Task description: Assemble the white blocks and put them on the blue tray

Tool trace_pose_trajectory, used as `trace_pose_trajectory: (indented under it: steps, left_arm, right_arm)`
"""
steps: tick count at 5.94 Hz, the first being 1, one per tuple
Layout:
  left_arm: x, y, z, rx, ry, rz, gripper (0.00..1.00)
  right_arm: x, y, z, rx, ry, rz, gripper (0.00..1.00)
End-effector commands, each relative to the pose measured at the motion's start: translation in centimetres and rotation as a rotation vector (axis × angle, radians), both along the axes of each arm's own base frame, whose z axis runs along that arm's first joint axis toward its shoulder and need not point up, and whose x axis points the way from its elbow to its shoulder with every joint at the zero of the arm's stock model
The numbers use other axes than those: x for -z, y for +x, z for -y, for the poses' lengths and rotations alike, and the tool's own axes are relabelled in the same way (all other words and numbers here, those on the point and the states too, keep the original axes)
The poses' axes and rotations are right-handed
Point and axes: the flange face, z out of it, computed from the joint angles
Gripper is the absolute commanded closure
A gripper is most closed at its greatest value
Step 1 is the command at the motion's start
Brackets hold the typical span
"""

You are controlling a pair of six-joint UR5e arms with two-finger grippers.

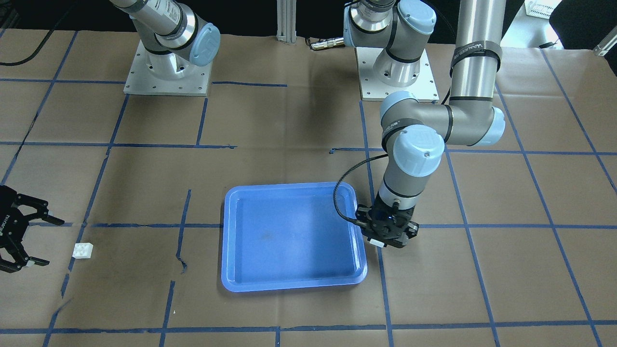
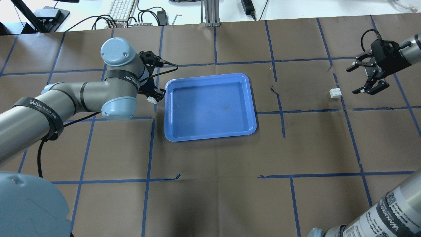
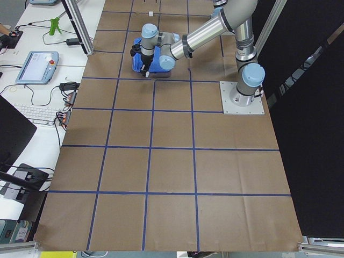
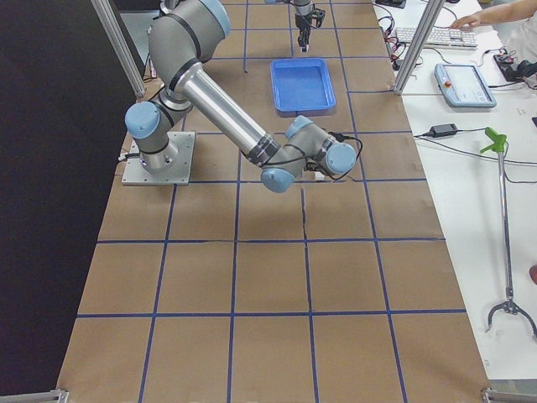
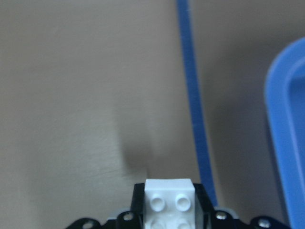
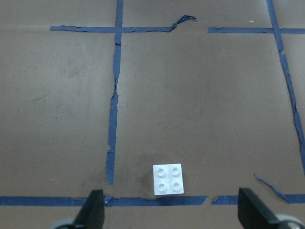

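My left gripper [image 2: 155, 96] is shut on a white block [image 2: 151, 99] and hangs just off the blue tray's [image 2: 210, 105] left rim. The left wrist view shows the held block [image 5: 169, 200] studs-up between the jaws, over brown paper, with the tray rim [image 5: 286, 143] to its right. In the front view this gripper [image 1: 385, 239] is beside the tray [image 1: 289, 236]. The second white block [image 2: 335, 93] lies on the table far right. My right gripper [image 2: 354, 81] is open next to it, empty. The right wrist view shows that block [image 6: 168, 179] between the open fingers [image 6: 93, 212].
Brown paper with a blue tape grid covers the table. Both arm bases [image 1: 166, 72] stand at the robot's side. The tray is empty. A keyboard and cables [image 2: 121, 10] lie beyond the far table edge.
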Motion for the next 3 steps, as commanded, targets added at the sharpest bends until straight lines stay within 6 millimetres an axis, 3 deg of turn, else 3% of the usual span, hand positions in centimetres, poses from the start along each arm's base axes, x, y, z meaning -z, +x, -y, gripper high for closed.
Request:
trace_pose_trajectory:
  steps: [1,2,3]
  left_arm:
    - [-0.5,-7.2,-1.7,0.552,-0.021,0.077,0.85]
    - [0.4,-10.3,-2.6,0.758,-0.015,0.103,0.86]
    - [1.5,-12.8,-3.4,0.829,-0.004,0.106,0.85]
  right_arm:
    - [4.9,-0.2,0.2,-0.039,0.014,0.046,0.00]
    - [5.5,0.0,-0.1,-0.040,0.024,0.054,0.00]
    - [6.2,0.5,-0.9,-0.039,0.045,0.065,0.00]
